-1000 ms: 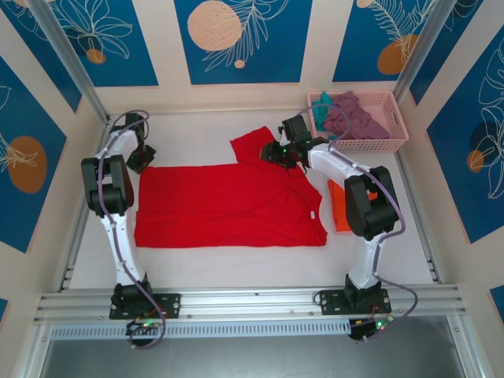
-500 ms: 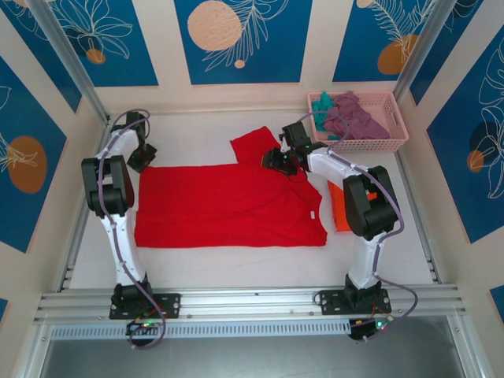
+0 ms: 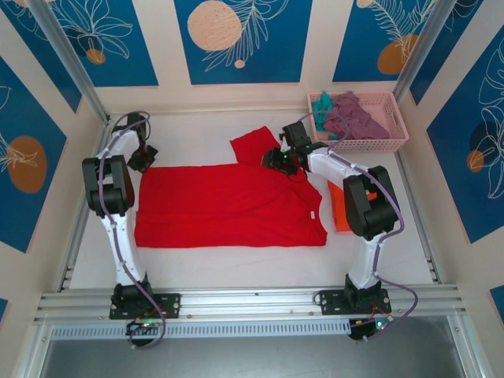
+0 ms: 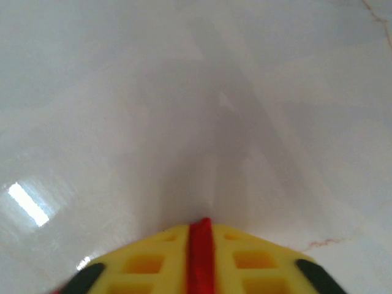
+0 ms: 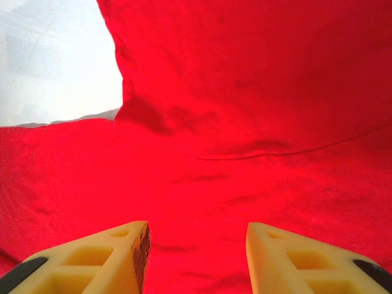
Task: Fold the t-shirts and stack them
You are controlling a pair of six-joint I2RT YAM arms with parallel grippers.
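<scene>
A bright red t-shirt (image 3: 228,205) lies spread flat in the middle of the table, one sleeve (image 3: 253,144) sticking out at the far side. My left gripper (image 3: 142,160) sits at the shirt's far left corner; in the left wrist view its yellow fingers (image 4: 147,263) are shut on a thin fold of red cloth (image 4: 199,257). My right gripper (image 3: 282,160) hovers open over the shirt by that sleeve, and red fabric (image 5: 245,122) lies beneath its spread fingers (image 5: 110,257). A folded orange t-shirt (image 3: 340,206) lies to the right, partly under the right arm.
The pink lattice basket (image 3: 370,144) stands at the far right and holds a mauve-purple tee (image 3: 354,118) and a teal tee (image 3: 321,106). Walls close in the table on three sides. White tabletop (image 4: 184,92) stretches ahead of the left gripper.
The left gripper has closed onto the red shirt's corner. The right gripper has shifted slightly nearer over the shirt, still open.
</scene>
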